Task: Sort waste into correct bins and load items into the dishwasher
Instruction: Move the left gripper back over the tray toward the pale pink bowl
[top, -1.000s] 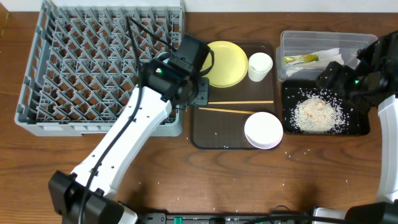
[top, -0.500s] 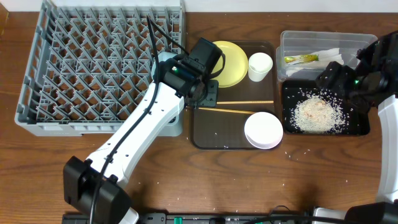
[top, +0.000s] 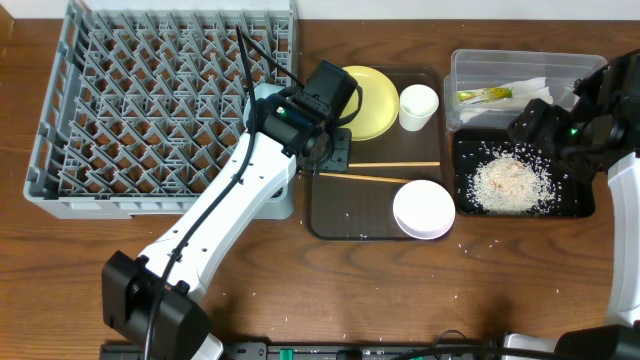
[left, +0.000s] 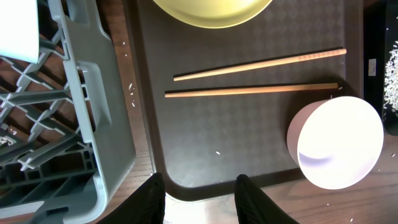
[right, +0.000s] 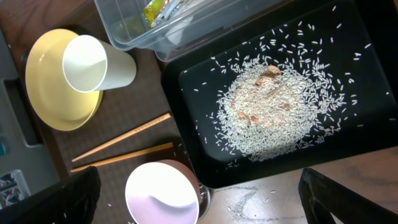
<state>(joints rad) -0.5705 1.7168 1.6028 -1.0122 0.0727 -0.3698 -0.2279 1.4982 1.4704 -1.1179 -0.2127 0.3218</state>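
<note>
The left gripper (left: 200, 190), its fingers partly apart and empty, hangs over the brown tray's (left: 249, 143) left edge. Beyond it lie the white bowl (left: 339, 143), chopsticks (left: 249, 90) and yellow plate (left: 211, 9). The right gripper (right: 199, 186), spread wide, hovers above the rice (right: 273, 112) in the black tray (right: 360, 93), seemingly touching nothing.

yellow plate (top: 365, 100) and white cup (top: 418, 106) side by side, parallel chopsticks (left: 249, 91), upright white bowl (top: 424, 208), rice (top: 510, 183) piled in black tray (right: 354, 149)

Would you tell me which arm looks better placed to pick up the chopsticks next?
Left, probably. The left end effector hovers open at the brown tray edge beside the chopsticks, while the right end effector hangs wide open over the black tray of rice, farther away.
</note>
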